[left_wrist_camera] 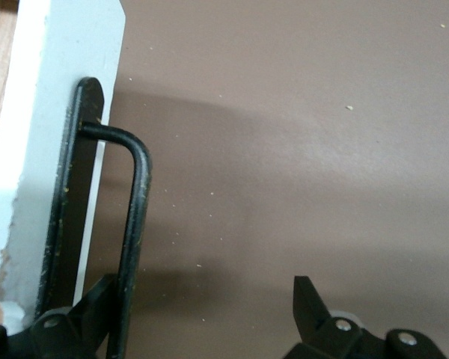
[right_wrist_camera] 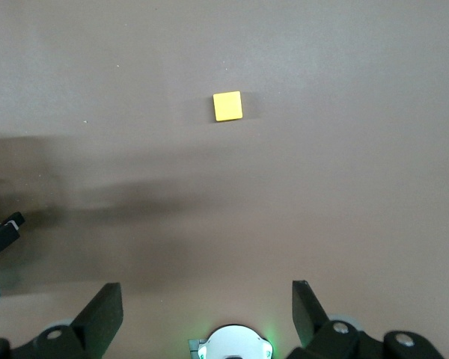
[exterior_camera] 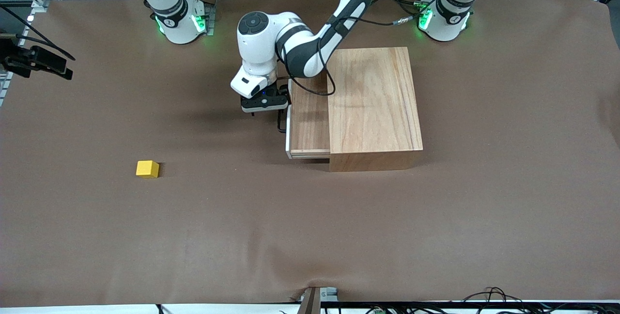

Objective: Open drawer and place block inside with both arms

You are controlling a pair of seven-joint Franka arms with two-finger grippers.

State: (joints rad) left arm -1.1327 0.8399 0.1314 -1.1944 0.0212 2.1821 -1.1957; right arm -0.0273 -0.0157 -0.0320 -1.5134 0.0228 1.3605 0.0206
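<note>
Wooden box (exterior_camera: 373, 105) on brown surface (exterior_camera: 310, 227), drawer (exterior_camera: 307, 120) part open. Left tool (left_wrist_camera: 202, 314) spread wide, one finger beside black handle (left_wrist_camera: 135, 224), gripping nothing. Right tool (right_wrist_camera: 206, 314) wide open, empty, waiting high above surface; yellow block (exterior_camera: 147, 168) lies below it, well apart from drawer.

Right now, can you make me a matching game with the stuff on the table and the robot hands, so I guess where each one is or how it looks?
Things:
1. block
2. drawer
3. left tool
4. right tool

Descriptions:
A. open, high over the bare table, looking down at the yellow cube
B. pulled partway out of the wooden box
C. open, at the black handle
D. lying alone on the brown table

Pairs: 1-D, 2-B, 3-C, 4-A
</note>
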